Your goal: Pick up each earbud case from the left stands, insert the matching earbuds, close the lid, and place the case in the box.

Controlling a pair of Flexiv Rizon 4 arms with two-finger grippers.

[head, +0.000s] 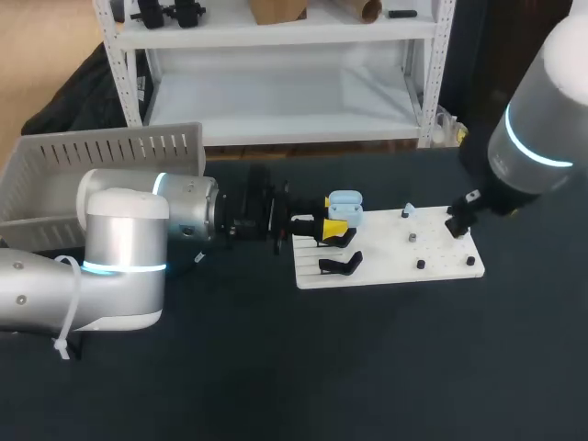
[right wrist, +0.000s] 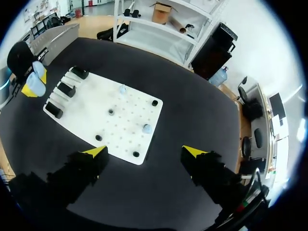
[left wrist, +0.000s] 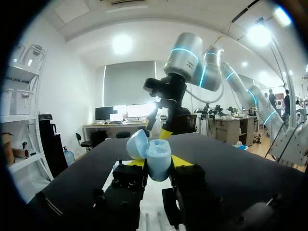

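Observation:
My left gripper (head: pixel 334 229) is shut on a light blue earbud case (head: pixel 344 202) and holds it over the left end of the white board (head: pixel 386 262). In the left wrist view the case (left wrist: pixel 159 161) stands between the yellow fingertips (left wrist: pixel 181 160) with its lid (left wrist: pixel 136 144) hinged open. Two pale earbuds (right wrist: pixel 122 89) (right wrist: pixel 146 128) rest on the board (right wrist: pixel 96 103). Black stands (right wrist: pixel 65 89) line the board's left end. My right gripper (right wrist: pixel 144 151) hangs open well above the board's right end (head: pixel 457 220), holding nothing.
A slatted grey box (head: pixel 101 165) stands at the back left of the dark table. Small black pegs (right wrist: pixel 154 102) dot the board. A bent black stand (head: pixel 340 265) lies near the board's front left corner.

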